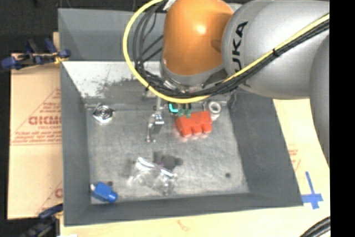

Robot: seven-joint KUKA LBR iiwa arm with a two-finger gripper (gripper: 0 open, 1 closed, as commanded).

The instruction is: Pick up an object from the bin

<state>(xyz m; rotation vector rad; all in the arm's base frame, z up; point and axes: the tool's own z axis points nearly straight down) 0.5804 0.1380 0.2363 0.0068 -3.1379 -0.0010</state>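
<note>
Bin [75,136] holds near its middle a red ridged block [194,125] just beside my pincer [176,109], whose grip I cannot tell under my orange cover [194,36].

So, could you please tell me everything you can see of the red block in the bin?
The red block looks like plastic, with three lobes along its lower edge. It lies flat on the bin floor, right of centre, just below the arm's orange cover. A white ring lies close to its upper right.

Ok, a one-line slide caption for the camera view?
KUKA arm over the grey bin, a red block just beside its wrist; blue piece in the lower-left corner.
</note>
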